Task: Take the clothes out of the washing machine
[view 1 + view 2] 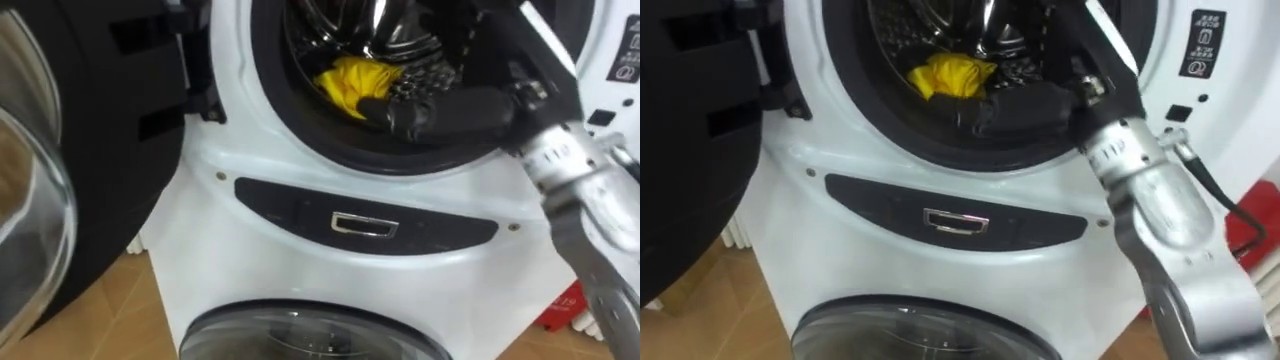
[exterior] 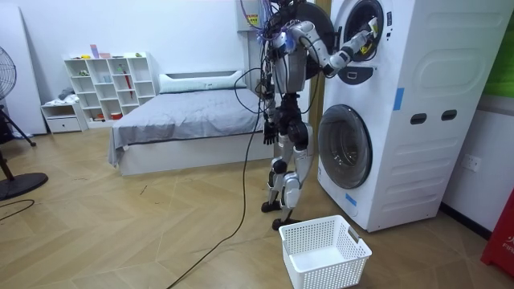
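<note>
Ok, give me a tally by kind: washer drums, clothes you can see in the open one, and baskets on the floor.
Washer drums: 2, the open upper drum and the shut lower drum
Clothes visible in the upper drum: 1, a yellow cloth
Baskets on the floor: 1, a white basket
Total: 4
</note>
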Tool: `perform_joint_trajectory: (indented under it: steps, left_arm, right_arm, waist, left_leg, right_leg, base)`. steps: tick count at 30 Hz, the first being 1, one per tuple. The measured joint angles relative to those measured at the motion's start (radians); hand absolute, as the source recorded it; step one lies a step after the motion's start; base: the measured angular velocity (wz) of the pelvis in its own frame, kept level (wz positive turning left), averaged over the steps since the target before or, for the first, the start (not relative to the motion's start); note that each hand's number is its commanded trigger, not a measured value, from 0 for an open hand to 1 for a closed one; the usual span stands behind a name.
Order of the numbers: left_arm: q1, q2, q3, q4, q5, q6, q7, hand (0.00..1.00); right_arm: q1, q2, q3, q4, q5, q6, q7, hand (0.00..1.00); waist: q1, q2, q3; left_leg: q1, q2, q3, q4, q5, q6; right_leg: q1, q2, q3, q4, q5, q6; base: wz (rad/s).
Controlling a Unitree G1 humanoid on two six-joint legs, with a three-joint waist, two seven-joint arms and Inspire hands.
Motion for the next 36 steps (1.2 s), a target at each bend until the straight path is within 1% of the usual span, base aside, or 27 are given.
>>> perform_joint_trajectory:
  steps: [1,2,3,4,6,8,9,10,13,15,18,19,21,23,24,26,28,30,32,33,36]
  left_arm:
    - [0.004,0.001,0.000,-0.015,0.016,0.009,0.000,0.00]
    - [0.005,0.002,0.000,-0.020,0.020,0.011,0.000,0.00]
    - [0.004,0.002,0.001,-0.025,0.024,0.012,-0.001,0.00]
    - [0.003,0.002,0.002,-0.025,0.024,0.014,-0.002,0.00]
    - [0.005,0.003,0.003,-0.025,0.023,0.023,-0.002,0.00]
    - [0.005,0.005,0.003,-0.022,0.024,0.035,-0.002,0.00]
    - [0.004,0.007,0.003,-0.019,0.023,0.042,-0.002,0.00]
    - [-0.002,0.009,0.002,-0.020,0.023,0.044,-0.002,0.00]
    - [-0.004,0.011,0.003,-0.025,0.024,0.051,-0.002,0.00]
    - [-0.006,0.011,0.010,-0.029,0.024,0.064,-0.002,0.00]
    - [0.001,0.011,0.025,-0.031,0.025,0.074,-0.002,0.00]
    - [-0.001,0.010,0.036,-0.033,0.024,0.081,-0.002,0.00]
    - [0.000,0.010,0.052,-0.037,0.023,0.086,-0.002,0.00]
    - [-0.003,0.011,0.051,-0.042,0.024,0.085,-0.002,0.00]
    - [0.003,0.007,0.051,-0.056,0.024,0.086,-0.002,0.00]
    - [0.002,0.001,0.059,-0.058,0.025,0.090,-0.004,0.00]
    - [0.003,-0.006,0.083,-0.059,0.024,0.093,-0.010,0.00]
    - [0.000,-0.007,0.103,-0.059,0.024,0.103,-0.020,0.00]
    - [0.001,-0.007,0.122,-0.062,0.025,0.113,-0.027,0.00]
    - [-0.001,-0.006,0.131,-0.068,0.025,0.117,-0.030,0.00]
    - [-0.004,-0.004,0.132,-0.081,0.024,0.126,-0.030,0.00]
  right_arm:
    - [-0.026,-0.004,0.001,0.050,-0.014,0.012,0.001,0.00]
    - [-0.039,-0.004,0.001,0.072,-0.022,0.019,0.002,0.00]
    - [-0.062,-0.005,0.001,0.108,-0.058,0.029,0.003,0.00]
    - [-0.075,-0.005,0.004,0.126,-0.099,0.037,0.001,0.00]
    - [-0.075,-0.005,0.013,0.128,-0.129,0.037,-0.001,0.00]
    - [-0.088,-0.009,0.032,0.154,-0.130,0.037,0.005,0.00]
    - [-0.102,-0.008,0.038,0.184,-0.130,0.042,0.004,0.00]
    - [-0.107,-0.008,0.039,0.209,-0.129,0.046,0.001,0.00]
    - [-0.124,-0.008,0.039,0.238,-0.144,0.073,0.002,0.00]
    - [-0.125,-0.009,0.039,0.240,-0.175,0.089,0.001,0.00]
    - [-0.125,-0.009,0.043,0.231,-0.247,0.105,-0.008,0.00]
    - [-0.125,-0.009,0.048,0.232,-0.293,0.108,-0.010,0.00]
    - [-0.125,-0.009,0.052,0.236,-0.357,0.116,-0.006,0.00]
    - [-0.125,-0.012,0.052,0.237,-0.395,0.128,0.006,0.00]
    - [-0.134,-0.013,0.053,0.248,-0.407,0.129,0.023,0.00]
    - [-0.147,-0.013,0.053,0.261,-0.418,0.145,0.044,0.00]
    - [-0.166,-0.013,0.059,0.287,-0.442,0.174,0.079,0.00]
    - [-0.195,-0.013,0.062,0.334,-0.443,0.194,0.127,0.00]
    - [-0.209,-0.015,0.062,0.366,-0.443,0.206,0.157,0.00]
    - [-0.213,-0.023,0.062,0.378,-0.444,0.216,0.177,0.00]
    - [-0.238,-0.033,0.062,0.414,-0.471,0.227,0.225,0.00]
  waist:
    - [0.009,-0.009,-0.0038]
    - [0.011,-0.013,-0.0046]
    - [0.020,-0.018,-0.0048]
    - [0.025,-0.019,-0.0045]
    - [0.025,-0.020,-0.0053]
    - [0.023,-0.022,-0.0052]
    - [0.021,-0.021,-0.0039]
    - [0.022,-0.022,-0.0048]
    - [0.023,-0.024,-0.0042]
    - [0.026,-0.026,-0.0053]
    - [0.016,-0.031,-0.0099]
    - [0.009,-0.032,-0.0100]
    - [0.008,-0.031,-0.0105]
    - [-0.002,-0.032,-0.0153]
    - [-0.007,-0.031,-0.0156]
    - [-0.011,-0.030,-0.0156]
    - [-0.019,-0.032,-0.0167]
    - [-0.041,-0.037,-0.0200]
    - [-0.048,-0.039,-0.0221]
    - [-0.052,-0.039,-0.0221]
    - [-0.055,-0.038,-0.0218]
  left_leg:
    - [-0.004,-0.001,-0.004,0.002,0.000,0.000]
    - [-0.007,-0.001,-0.006,0.005,0.000,0.000]
    - [-0.014,-0.002,-0.009,0.009,0.000,0.000]
    - [-0.017,-0.003,-0.013,0.009,0.000,0.000]
    - [-0.017,-0.005,-0.021,0.009,0.000,0.000]
    - [-0.017,-0.005,-0.023,0.009,0.000,0.000]
    - [-0.014,-0.005,-0.024,0.011,0.000,0.000]
    - [-0.013,-0.006,-0.027,0.015,0.000,0.000]
    - [-0.016,-0.006,-0.031,0.022,0.000,0.000]
    - [-0.018,-0.008,-0.034,0.022,0.000,0.001]
    - [-0.026,-0.009,-0.040,0.024,0.000,0.001]
    - [-0.032,-0.011,-0.048,0.027,0.000,0.001]
    - [-0.034,-0.012,-0.048,0.027,0.001,0.003]
    - [-0.034,-0.015,-0.050,0.027,0.002,0.005]
    - [-0.034,-0.018,-0.051,0.026,0.004,0.008]
    - [-0.034,-0.021,-0.051,0.027,0.006,0.011]
    - [-0.032,-0.025,-0.050,0.028,0.008,0.013]
    - [-0.033,-0.031,-0.058,0.029,0.014,0.022]
    - [-0.034,-0.036,-0.064,0.034,0.014,0.024]
    - [-0.039,-0.040,-0.070,0.039,0.014,0.026]
    - [-0.050,-0.045,-0.077,0.044,0.014,0.033]
  right_leg:
    - [-0.004,-0.001,-0.006,0.000,-0.001,0.000]
    - [-0.005,-0.002,-0.011,0.000,-0.001,0.000]
    - [-0.008,-0.005,-0.022,0.000,-0.001,0.000]
    - [-0.009,-0.006,-0.027,-0.001,-0.001,0.000]
    - [-0.006,-0.008,-0.033,-0.001,-0.002,0.001]
    - [-0.002,-0.008,-0.037,-0.001,-0.002,0.001]
    - [0.005,-0.008,-0.039,-0.002,-0.002,0.001]
    - [0.008,-0.009,-0.043,-0.001,-0.003,0.001]
    - [0.005,-0.012,-0.050,0.000,-0.004,0.001]
    - [0.004,-0.013,-0.052,0.001,-0.004,0.001]
    - [0.002,-0.012,-0.055,0.004,-0.003,0.001]
    - [0.000,-0.012,-0.057,0.004,-0.002,0.001]
    - [-0.001,-0.015,-0.063,0.005,-0.002,0.002]
    - [-0.003,-0.019,-0.065,0.010,-0.004,0.004]
    - [-0.009,-0.023,-0.064,0.021,-0.007,0.007]
    - [-0.012,-0.025,-0.063,0.025,-0.008,0.008]
    - [-0.011,-0.032,-0.066,0.035,-0.010,0.012]
    - [-0.011,-0.040,-0.078,0.037,-0.009,0.016]
    - [-0.010,-0.040,-0.077,0.036,-0.006,0.021]
    - [-0.009,-0.040,-0.079,0.035,-0.004,0.024]
    - [-0.010,-0.042,-0.078,0.035,0.000,0.031]
  base:
    - [0.16]
    - [0.14]
    - [0.14]
    - [0.14]
    - [0.05]
    - [0.02]
    - [0.12]
    - [0.13]
    - [0.03]
    - [0.04]
    - [0.06]
    - [0.09]
    - [0.07]
    - [0.05]
    - [0.03]
    - [0.00]
    - [0.04]
    - [0.16]
    - [0.08]
    - [0.10]
    - [0.06]
